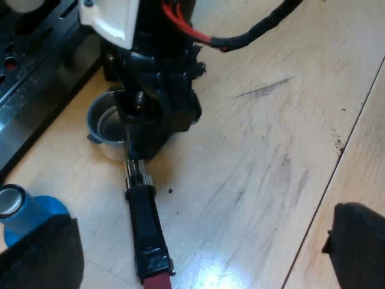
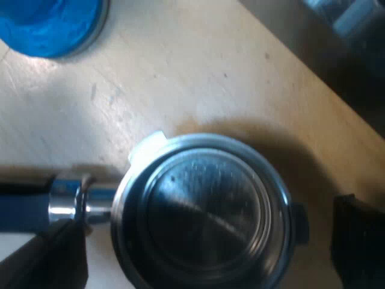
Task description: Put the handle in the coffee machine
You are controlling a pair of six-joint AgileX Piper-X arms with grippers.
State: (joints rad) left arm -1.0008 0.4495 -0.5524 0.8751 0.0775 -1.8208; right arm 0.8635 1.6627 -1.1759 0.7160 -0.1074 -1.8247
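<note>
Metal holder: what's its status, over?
Right pincer open, straddling the metal holder at its basket. Holder lying on the table, not in the machine. Left pincer open near its handle. Blue tamper nearby.

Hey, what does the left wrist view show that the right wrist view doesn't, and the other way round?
Left wrist view: the handle's red end, the machine's tray and the right gripper low over the holder. Right wrist view: the holder's whole basket from above, between that gripper's open fingers. Both: the holder, the blue tamper, the wooden table.
</note>
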